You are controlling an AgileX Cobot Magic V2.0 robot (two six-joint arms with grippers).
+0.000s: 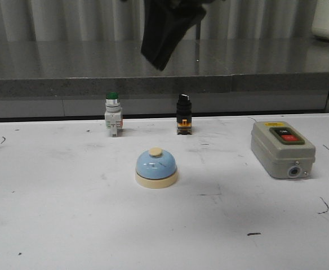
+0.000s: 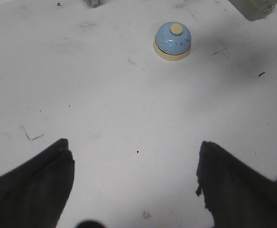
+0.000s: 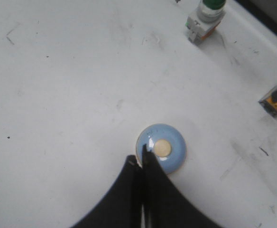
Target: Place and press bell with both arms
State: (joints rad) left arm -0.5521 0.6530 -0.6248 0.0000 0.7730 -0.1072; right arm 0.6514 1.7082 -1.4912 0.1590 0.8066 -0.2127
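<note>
The bell (image 1: pixel 156 167) stands upright on the white table, pale blue dome, cream base and cream knob. It also shows in the left wrist view (image 2: pixel 172 41) and the right wrist view (image 3: pixel 162 148). My right gripper (image 1: pixel 163 62) hangs high above the bell, its two fingers pressed together and empty; in the right wrist view its tips (image 3: pixel 141 160) overlap the bell's edge from above. My left gripper (image 2: pixel 133 159) is open and empty over bare table, well short of the bell. It does not show in the front view.
A green-capped pushbutton (image 1: pixel 113 114) and a black selector switch (image 1: pixel 183 115) stand behind the bell. A grey box switch (image 1: pixel 282 148) with red and black buttons lies at the right. A grey ledge (image 1: pixel 164 84) runs behind the table.
</note>
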